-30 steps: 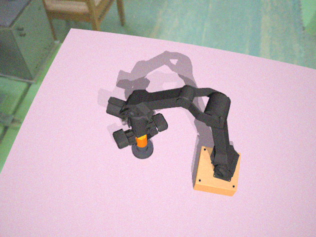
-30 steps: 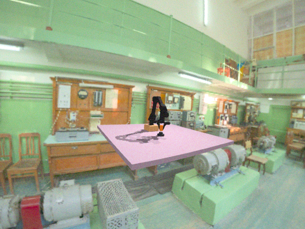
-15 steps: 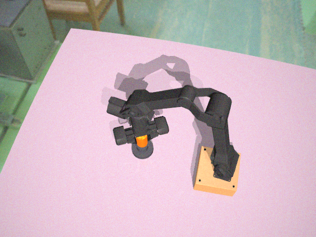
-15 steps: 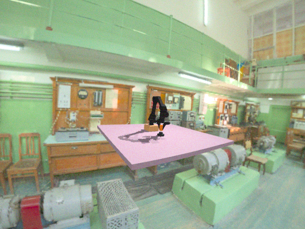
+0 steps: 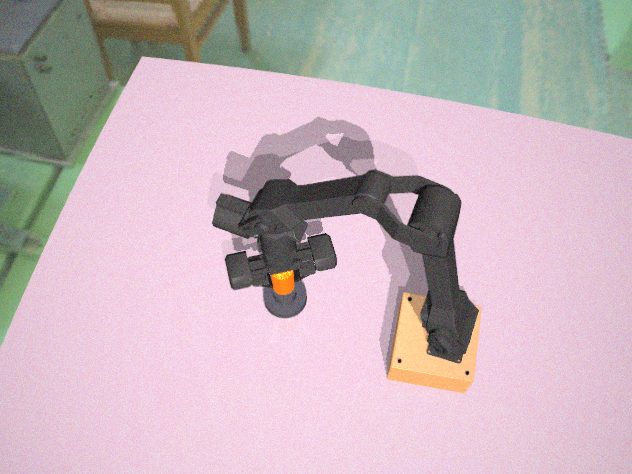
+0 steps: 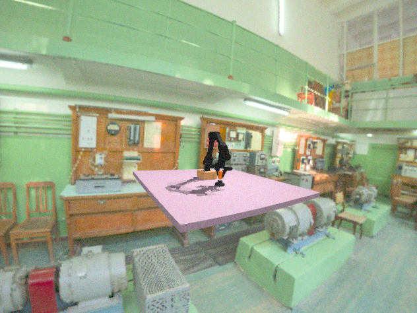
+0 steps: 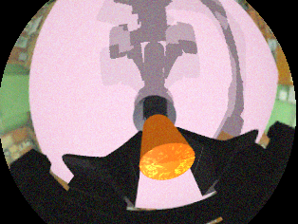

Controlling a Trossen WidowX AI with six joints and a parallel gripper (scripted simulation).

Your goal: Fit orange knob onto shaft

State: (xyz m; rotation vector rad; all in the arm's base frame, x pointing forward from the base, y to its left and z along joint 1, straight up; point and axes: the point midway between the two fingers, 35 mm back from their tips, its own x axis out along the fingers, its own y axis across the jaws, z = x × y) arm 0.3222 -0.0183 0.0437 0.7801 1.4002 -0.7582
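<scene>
The orange knob is held upright between my gripper's fingers. The gripper is shut on it. The knob stands directly over the dark round pedestal, with its lower end at the pedestal's middle. In the wrist view the knob's wide top faces the camera and its narrow end meets the pedestal. The silver shaft is hidden by the knob. I cannot tell how far down the knob sits.
The arm's tan base block stands on the pink table to the right of the pedestal. The table's left edge lies some way left of the gripper. Chairs and a cabinet stand beyond the table.
</scene>
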